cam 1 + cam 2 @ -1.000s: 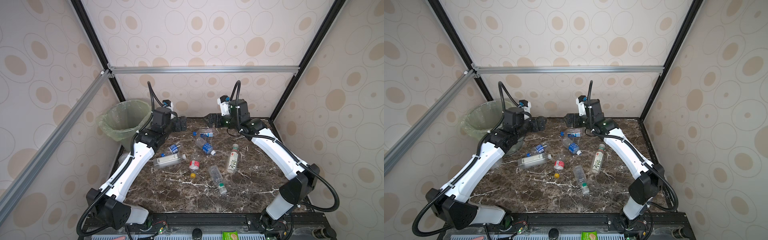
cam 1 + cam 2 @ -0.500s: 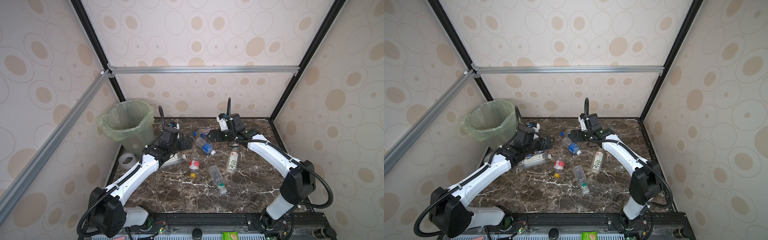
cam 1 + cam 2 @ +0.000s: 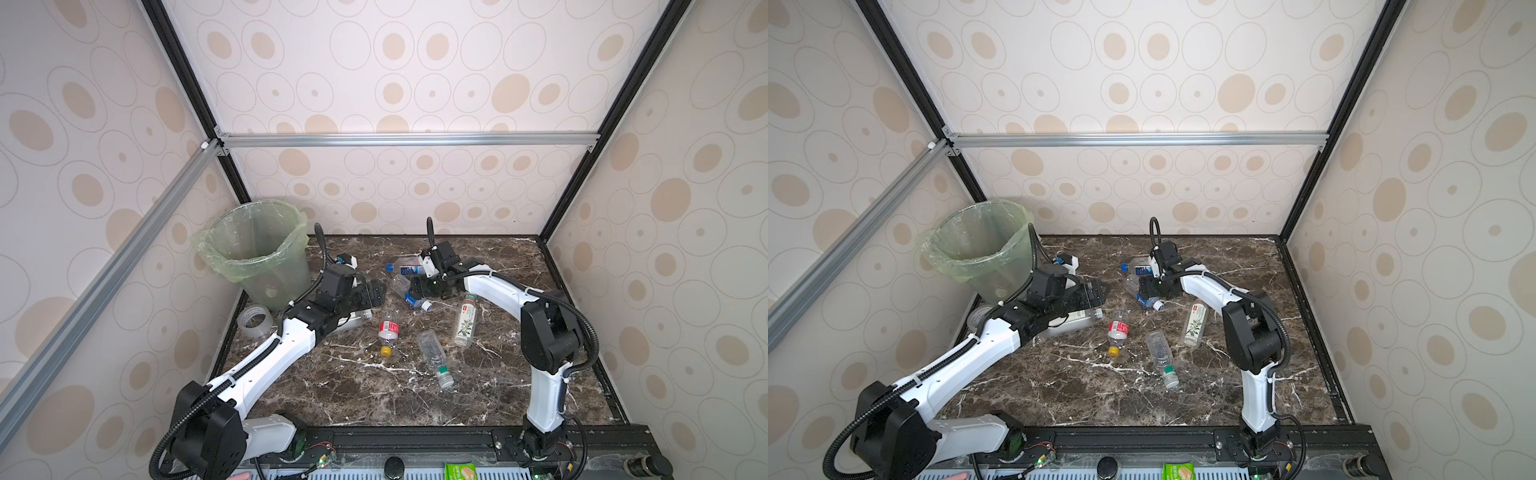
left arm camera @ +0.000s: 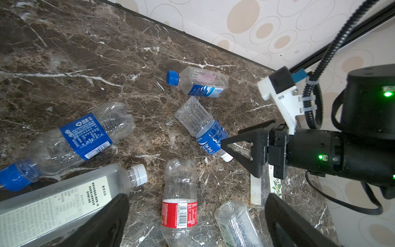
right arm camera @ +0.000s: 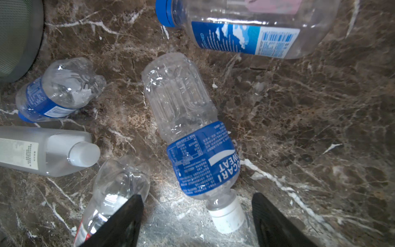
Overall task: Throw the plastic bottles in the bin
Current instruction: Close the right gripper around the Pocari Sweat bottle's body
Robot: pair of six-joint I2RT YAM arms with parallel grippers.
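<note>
Several plastic bottles lie on the marble table. My right gripper is down over a clear blue-labelled bottle, open, with its fingers on either side of the white cap and not touching it. In both top views the right gripper sits at the back middle. My left gripper hangs wide open and empty above a red-labelled bottle. The bin, lined with a pale green bag, stands at the back left.
A square white-capped bottle lies partly under the left arm. A floral-labelled bottle, a green-capped bottle and a blue-capped bottle lie nearby. Another blue-labelled bottle lies beside them. A clear tape roll sits by the bin.
Both arms have come down from high above the back of the table, the right one to low over the bottles, the left one less far. The right jaws have narrowed around the blue-labelled bottle's cap; the left jaws stay wide.
</note>
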